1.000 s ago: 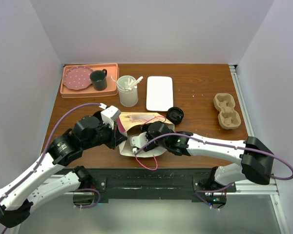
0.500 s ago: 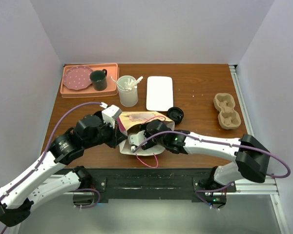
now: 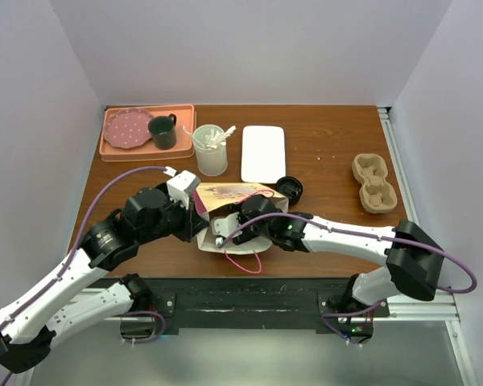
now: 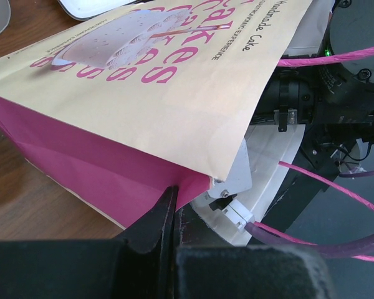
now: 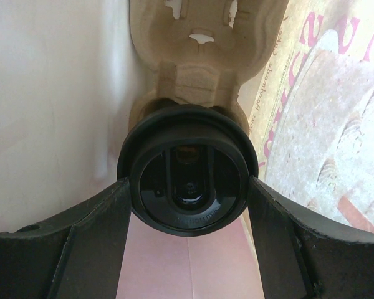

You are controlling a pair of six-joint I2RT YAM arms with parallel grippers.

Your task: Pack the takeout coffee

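Note:
A paper bag (image 3: 229, 195) with pink lettering and pink sides stands upright at the table's near middle; it also shows in the left wrist view (image 4: 143, 81). My left gripper (image 3: 198, 219) (image 4: 171, 193) is shut on the bag's pink edge at its mouth. My right gripper (image 5: 187, 187) reaches inside the bag, its fingers (image 5: 93, 230) pressed on both sides of a coffee cup's black lid (image 5: 187, 165). The cup sits in a brown pulp carrier (image 5: 199, 56). In the top view the bag hides the right gripper's fingers and the cup.
A loose black cup (image 3: 289, 189) lid lies right of the bag. A spare pulp carrier (image 3: 375, 183) lies at the right. A white tray (image 3: 263, 153), a clear cup of stirrers (image 3: 211, 149) and an orange tray (image 3: 113, 149) with plate and mug stand behind.
My right arm has barely moved in the bag's mouth. My left gripper keeps its hold on the bag's edge and has barely moved.

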